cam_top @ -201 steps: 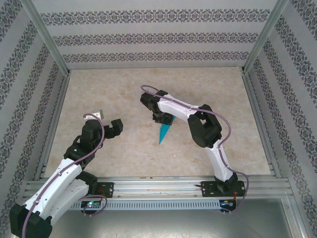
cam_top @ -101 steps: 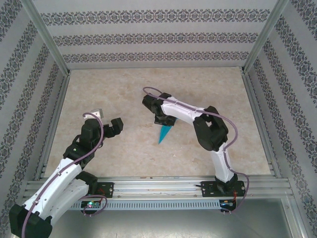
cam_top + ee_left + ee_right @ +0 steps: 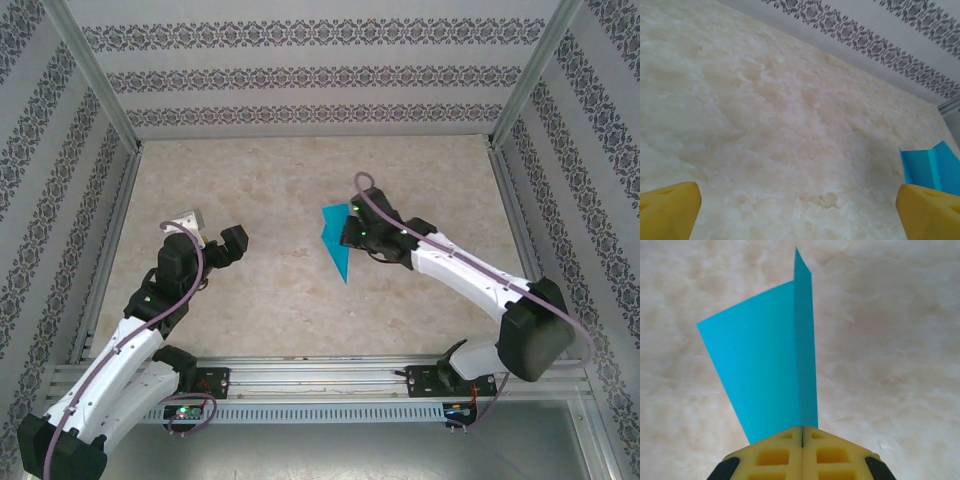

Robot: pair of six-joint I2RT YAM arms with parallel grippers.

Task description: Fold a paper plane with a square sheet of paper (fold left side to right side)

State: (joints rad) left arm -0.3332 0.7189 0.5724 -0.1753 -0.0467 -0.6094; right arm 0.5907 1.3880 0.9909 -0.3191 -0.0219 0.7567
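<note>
Swung rightward since a second ago, right arm (image 3: 470, 277), paper plane (image 3: 335, 240) carried along, pinched between the closed right jaws, projected straight ahead of them over the counter (image 3: 250, 300), left jaws spread wide, well apart from it.

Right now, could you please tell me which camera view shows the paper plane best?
The right wrist view: the paper plane sits large and close, crease visible, pinched in the shut right claw. Top external shows it small; left wrist catches one corner.

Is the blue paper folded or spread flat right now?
Folded: the blue paper shows a straight crease with one flap raised, pinched in the shut right tool.
</note>
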